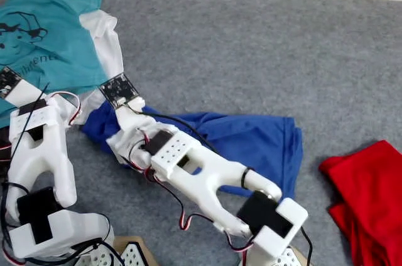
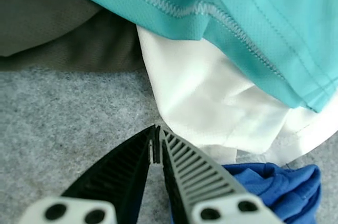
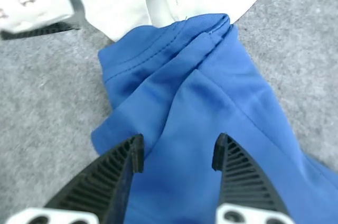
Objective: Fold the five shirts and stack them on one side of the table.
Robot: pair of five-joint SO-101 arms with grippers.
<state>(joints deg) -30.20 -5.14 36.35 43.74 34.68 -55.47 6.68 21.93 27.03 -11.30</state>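
Grey tabletop (image 1: pixel 251 46), blue shirt (image 3: pixel 211 102) edge touching white shirt (image 3: pixel 121 2), right pincer (image 3: pixel 178 147) agape

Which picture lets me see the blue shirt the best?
The high view: the blue shirt lies there almost whole, crumpled on the table, partly under an arm. The right wrist view shows one bunched end below the open right gripper. The left wrist view catches a small corner.

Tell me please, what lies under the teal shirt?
A white shirt sticks out from under the teal shirt, and so does a dark cloth beside it. How far either reaches underneath is covered.
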